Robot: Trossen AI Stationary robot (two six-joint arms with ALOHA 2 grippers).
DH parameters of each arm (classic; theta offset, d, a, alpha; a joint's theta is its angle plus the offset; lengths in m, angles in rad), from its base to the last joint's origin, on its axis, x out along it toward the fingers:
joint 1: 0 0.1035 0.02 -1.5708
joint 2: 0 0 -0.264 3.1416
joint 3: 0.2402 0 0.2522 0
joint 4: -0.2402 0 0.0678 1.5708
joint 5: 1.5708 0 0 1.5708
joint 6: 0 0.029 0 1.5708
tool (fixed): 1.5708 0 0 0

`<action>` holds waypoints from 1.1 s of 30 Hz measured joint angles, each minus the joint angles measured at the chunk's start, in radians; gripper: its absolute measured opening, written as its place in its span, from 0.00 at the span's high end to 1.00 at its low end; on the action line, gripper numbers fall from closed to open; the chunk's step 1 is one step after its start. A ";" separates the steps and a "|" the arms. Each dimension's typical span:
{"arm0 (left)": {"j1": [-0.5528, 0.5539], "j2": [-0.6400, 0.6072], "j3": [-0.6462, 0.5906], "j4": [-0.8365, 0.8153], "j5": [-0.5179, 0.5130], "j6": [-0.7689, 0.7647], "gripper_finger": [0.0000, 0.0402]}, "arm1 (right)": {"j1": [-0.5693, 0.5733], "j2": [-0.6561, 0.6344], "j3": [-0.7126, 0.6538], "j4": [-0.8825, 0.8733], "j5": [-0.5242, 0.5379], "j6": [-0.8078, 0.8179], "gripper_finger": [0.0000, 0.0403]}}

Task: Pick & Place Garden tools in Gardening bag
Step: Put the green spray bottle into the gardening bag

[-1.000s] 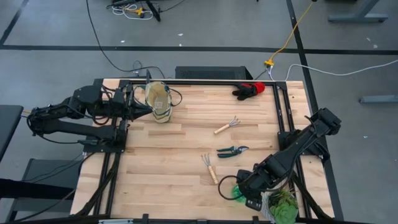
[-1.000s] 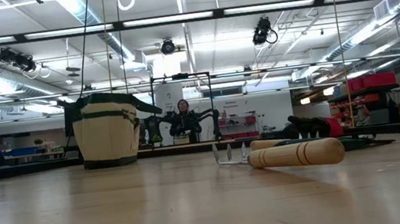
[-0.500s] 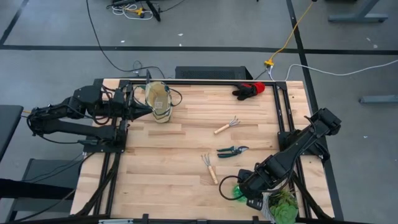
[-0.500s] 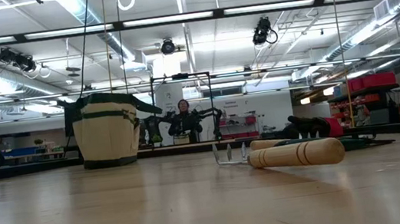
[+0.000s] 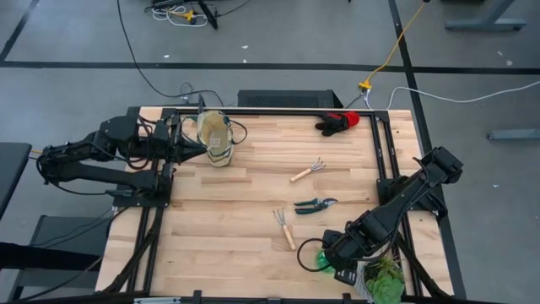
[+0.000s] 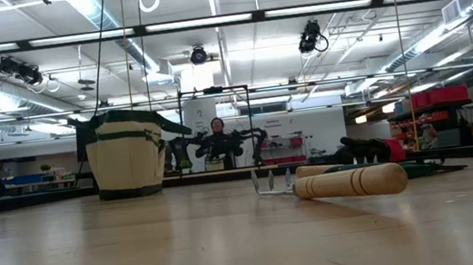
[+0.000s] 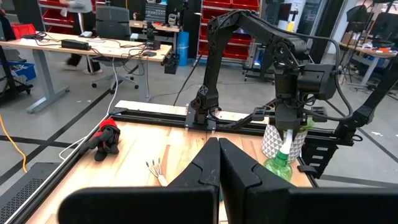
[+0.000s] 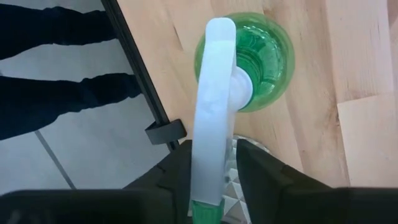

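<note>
The beige gardening bag [image 5: 217,138] stands upright at the table's far left, and it also shows in the low view [image 6: 125,153]. My left gripper [image 5: 201,149] is shut in the air above the bag's left rim. My right gripper [image 5: 333,257] points down at the near right, closing on the green spray bottle with a white head [image 8: 261,62]. Two wooden-handled rakes [image 5: 308,171] [image 5: 284,228] and dark-handled shears [image 5: 315,204] lie flat mid-table. Red-and-black gloves [image 5: 337,122] lie at the far right. My left gripper [image 7: 218,146] points level above the bag's rim [image 5: 207,145], from the table's left. Its fingers don't touch the bag. The bag stands upright on its base. My right gripper [image 8: 214,146] has the bottle's white spray head [image 8: 211,124] between its two fingers, which come from above and point down. The fingers stand at the head's two long sides. The bottle [image 7: 280,165] is upright below them.
A leafy plant in a grey patterned pot [image 5: 384,283] stands right beside the bottle at the near right corner. Dark frame rails [image 5: 384,152] run along the table's sides. Bare wood lies between the bag and the tools.
In the high view a little more of the green bottle shows from under my right gripper than a second ago. Everything else has kept still.
</note>
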 joint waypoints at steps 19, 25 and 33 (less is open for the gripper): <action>0.000 0.000 0.000 0.000 0.000 0.000 0.99 | 0.000 -0.002 0.000 0.000 -0.023 -0.015 0.84; 0.000 0.000 0.000 0.001 0.000 0.000 0.99 | 0.000 -0.002 0.000 0.000 -0.026 -0.015 0.85; 0.000 0.000 0.000 0.001 0.000 0.000 0.99 | -0.009 -0.002 0.004 -0.002 -0.027 -0.032 0.86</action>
